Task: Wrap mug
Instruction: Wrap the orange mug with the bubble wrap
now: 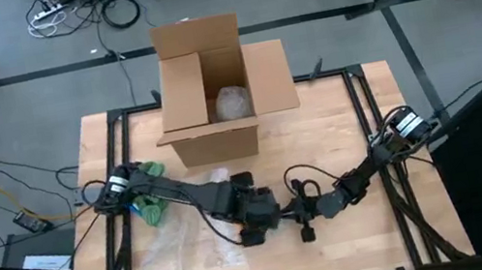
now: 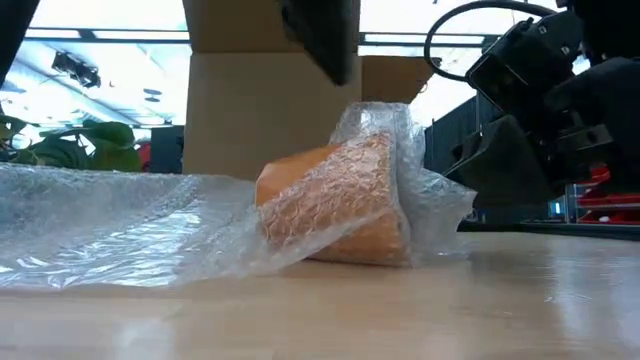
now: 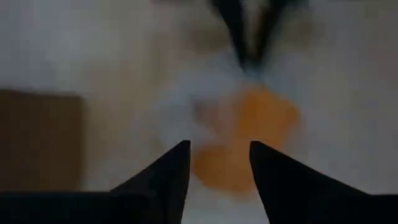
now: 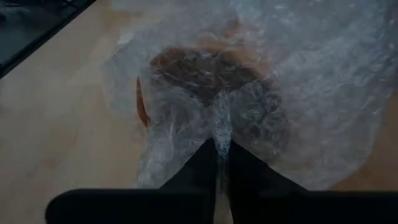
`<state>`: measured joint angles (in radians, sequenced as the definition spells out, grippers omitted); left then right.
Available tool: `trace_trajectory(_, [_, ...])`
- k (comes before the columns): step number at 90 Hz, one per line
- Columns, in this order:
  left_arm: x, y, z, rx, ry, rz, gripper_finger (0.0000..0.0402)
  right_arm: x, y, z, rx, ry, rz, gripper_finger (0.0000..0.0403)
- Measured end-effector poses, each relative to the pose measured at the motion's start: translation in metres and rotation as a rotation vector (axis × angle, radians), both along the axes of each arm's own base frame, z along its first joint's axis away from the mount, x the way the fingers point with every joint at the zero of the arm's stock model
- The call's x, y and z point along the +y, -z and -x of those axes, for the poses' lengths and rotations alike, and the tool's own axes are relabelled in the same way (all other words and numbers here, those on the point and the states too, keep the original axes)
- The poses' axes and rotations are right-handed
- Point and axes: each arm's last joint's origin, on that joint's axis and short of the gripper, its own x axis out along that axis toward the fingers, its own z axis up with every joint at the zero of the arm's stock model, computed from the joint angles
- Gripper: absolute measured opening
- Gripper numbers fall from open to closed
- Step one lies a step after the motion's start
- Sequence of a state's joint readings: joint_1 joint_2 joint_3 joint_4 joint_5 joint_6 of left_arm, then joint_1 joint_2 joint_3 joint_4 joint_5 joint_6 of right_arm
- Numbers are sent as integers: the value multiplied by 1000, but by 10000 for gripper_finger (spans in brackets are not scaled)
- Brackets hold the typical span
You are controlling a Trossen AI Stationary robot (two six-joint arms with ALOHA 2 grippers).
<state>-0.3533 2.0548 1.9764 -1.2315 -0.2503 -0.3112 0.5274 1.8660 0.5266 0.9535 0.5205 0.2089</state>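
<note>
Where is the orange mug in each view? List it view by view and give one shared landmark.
High view: hidden under the two grippers at table centre.
Low view: orange mug centre, on its side in bubble wrap.
Left wrist view: blurred orange patch ahead of the fingers.
Right wrist view: dark opening under wrap.
Shared landmark: cardboard box.

Both arms are dark, near-black jointed links with loose black cables looping off them above the table (image 1: 338,128). Left arm (image 1: 187,195) has a silver ring at the joint nearest the table's edge, right arm (image 1: 373,160) a silver-and-black cap at its own edge-side joint. Left gripper (image 3: 217,163) has two black wedge-shaped fingers, matte and plain; right gripper (image 4: 222,155) likewise tapers to slim points.
</note>
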Motion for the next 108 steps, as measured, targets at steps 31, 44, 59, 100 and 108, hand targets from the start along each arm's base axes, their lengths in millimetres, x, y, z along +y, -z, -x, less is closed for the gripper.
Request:
trace_trajectory(31, [-6, 50, 31, 236, -67, -188, 153, 1, -2, 0, -14, -12, -16, 0])
trace_trajectory(44, [6, 94, 29, 232, -47, -183, 153, 1, -5, -1, -42, -16, -30, 0])
trace_trajectory(59, [11, 115, 21, 138, -42, -113, 153, 2, -13, -12, -76, -2, -48, 0])
trace_trajectory(100, [10, 117, 2, -15, -19, -73, 153, -25, -24, -50, -19, 26, -7, 0])
trace_trajectory(108, [13, 120, 1, -8, -24, -81, 153, -27, -23, -50, -4, 16, 2, 0])
